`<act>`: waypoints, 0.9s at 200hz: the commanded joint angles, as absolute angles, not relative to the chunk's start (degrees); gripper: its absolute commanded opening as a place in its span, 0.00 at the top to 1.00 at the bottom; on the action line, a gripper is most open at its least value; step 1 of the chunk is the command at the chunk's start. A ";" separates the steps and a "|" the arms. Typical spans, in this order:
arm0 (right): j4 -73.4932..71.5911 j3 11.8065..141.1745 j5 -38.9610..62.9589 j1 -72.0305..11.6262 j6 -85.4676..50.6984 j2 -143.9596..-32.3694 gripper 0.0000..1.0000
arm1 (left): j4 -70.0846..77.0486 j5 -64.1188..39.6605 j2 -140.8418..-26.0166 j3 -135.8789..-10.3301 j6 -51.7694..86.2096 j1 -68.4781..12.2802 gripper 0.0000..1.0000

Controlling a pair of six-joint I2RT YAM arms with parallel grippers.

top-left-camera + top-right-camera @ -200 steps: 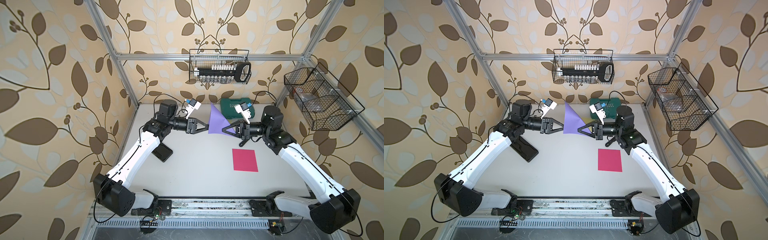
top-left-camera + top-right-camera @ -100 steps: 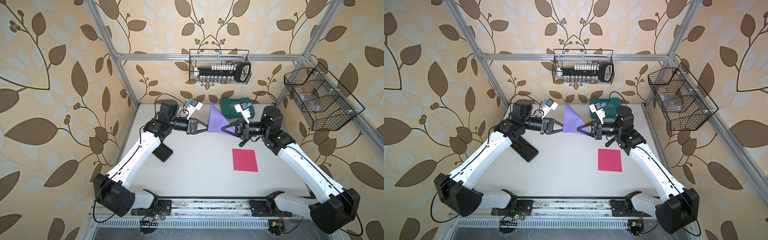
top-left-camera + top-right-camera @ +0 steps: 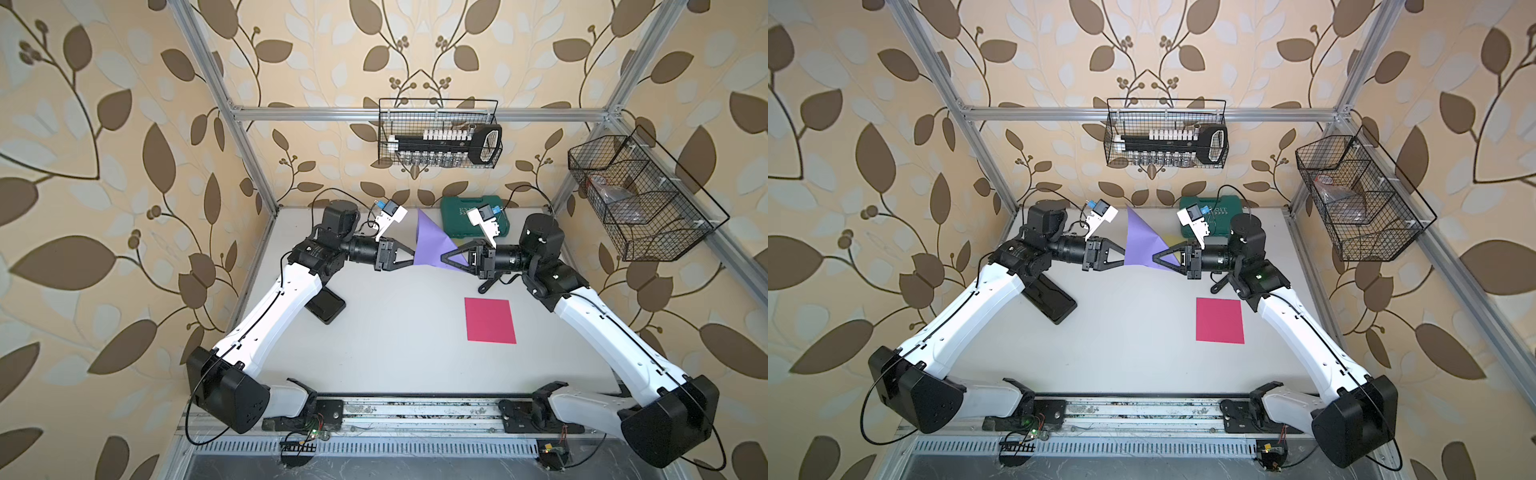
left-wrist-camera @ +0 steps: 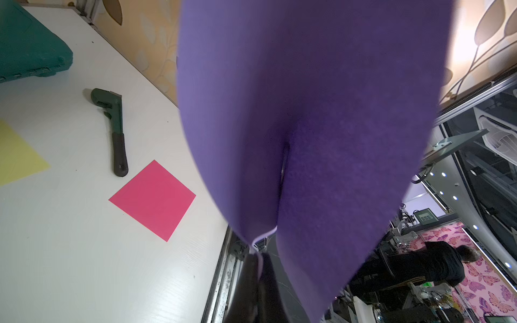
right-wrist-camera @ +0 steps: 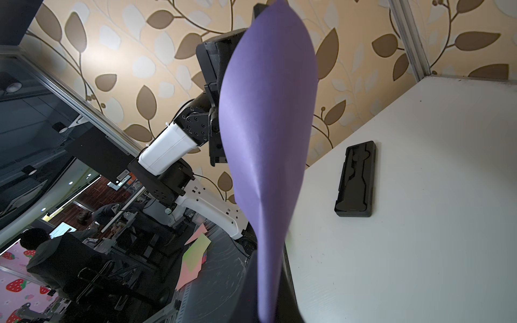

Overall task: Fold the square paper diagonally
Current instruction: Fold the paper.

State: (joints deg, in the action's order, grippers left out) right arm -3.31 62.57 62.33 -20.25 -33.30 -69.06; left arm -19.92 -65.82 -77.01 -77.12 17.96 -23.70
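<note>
Since a second ago the left gripper (image 3: 413, 260) has closed its jaws on a corner of the purple paper (image 3: 428, 243), held bowed above the surface (image 3: 395, 332) with the right gripper (image 3: 444, 257) jaws clamped opposite; I judge I next bring those corners together before creasing.

Purple paper (image 3: 428, 245), pink sheet (image 3: 489, 320), perhaps yellow sheet (image 4: 16, 156), brown-leaf wallpaper (image 3: 124, 166).

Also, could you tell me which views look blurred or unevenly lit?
Left wrist: the purple paper looms close, soft and dark, while the pink paper is crisp. Right wrist: the purple paper's near tip blurs, and a bright glow washes the wall. Both top views: sharp and evenly lit.
</note>
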 commanded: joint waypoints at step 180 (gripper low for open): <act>-5.45 62.05 61.43 -20.13 -34.58 -68.20 0.91 | -18.49 -67.06 -74.71 -78.95 17.48 -24.34 1.00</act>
